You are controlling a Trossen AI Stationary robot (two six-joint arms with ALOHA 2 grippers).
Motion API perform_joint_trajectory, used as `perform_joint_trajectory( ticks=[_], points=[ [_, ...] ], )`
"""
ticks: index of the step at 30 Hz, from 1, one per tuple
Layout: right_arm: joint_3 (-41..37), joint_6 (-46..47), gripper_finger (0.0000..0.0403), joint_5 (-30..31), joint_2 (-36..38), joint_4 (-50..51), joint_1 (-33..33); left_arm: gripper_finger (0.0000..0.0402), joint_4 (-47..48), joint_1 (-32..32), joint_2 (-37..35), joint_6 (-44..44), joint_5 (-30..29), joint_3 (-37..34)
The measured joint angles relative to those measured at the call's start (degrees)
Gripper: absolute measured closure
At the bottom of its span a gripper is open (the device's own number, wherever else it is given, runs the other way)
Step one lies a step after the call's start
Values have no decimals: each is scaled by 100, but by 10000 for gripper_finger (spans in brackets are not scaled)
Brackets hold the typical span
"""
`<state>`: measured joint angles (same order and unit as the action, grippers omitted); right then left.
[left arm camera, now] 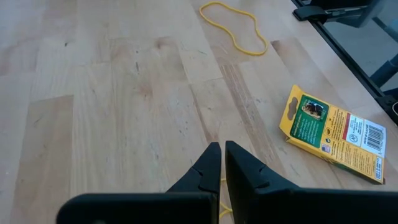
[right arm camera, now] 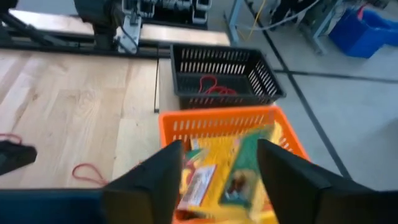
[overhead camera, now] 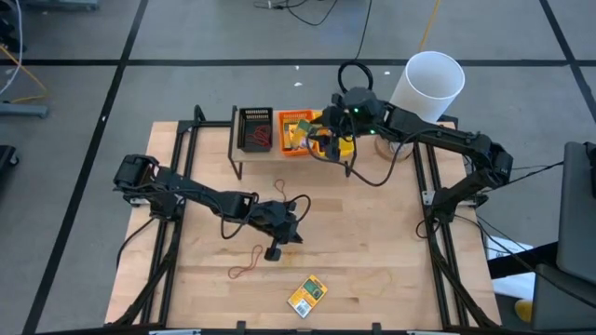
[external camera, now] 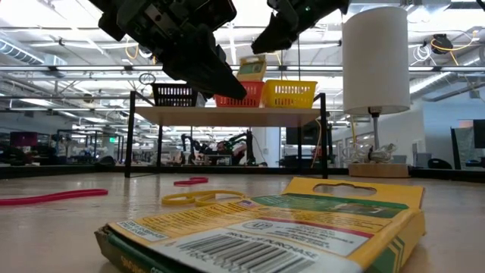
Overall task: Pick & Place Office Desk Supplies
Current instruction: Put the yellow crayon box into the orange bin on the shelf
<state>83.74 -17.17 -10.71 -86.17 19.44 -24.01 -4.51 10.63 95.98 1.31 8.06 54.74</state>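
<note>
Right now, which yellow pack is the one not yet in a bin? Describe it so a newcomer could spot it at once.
Start from the light wooden table and go to its edge farthest from the raised shelf of small plastic bins. There the flat yellow rectangular pack with a green-and-white label lies alone on bare wood. Unlike the packs in the orange bin, it sits in no container, near only thin rubber-band loops.

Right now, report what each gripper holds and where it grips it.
Nothing is held. The right gripper is open above the packs in the orange bin; the left gripper is shut, empty, over the table.
</note>
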Motion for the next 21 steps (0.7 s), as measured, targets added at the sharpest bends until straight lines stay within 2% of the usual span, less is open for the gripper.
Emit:
perform_joint_trajectory(
  ticks=[4, 8, 14, 17, 21],
  points=[
    [0, 13, 159, 1, 0, -368, 0, 392, 1, 0, 0, -1, 1, 1],
    [0, 69, 136, -3, 0, -516, 14, 392, 4, 0, 0, -1, 1, 0],
    [0, 172, 142, 31, 4, -528, 203, 392, 9, 0, 0, 85, -1, 0],
    [-1, 204, 154, 49, 59, -546, 445, 392, 7, 1, 0, 279, -39, 0],
    [0, 408, 168, 363, 65, -306, 944, 392, -2, 0, 0, 314, -58, 0]
  ],
)
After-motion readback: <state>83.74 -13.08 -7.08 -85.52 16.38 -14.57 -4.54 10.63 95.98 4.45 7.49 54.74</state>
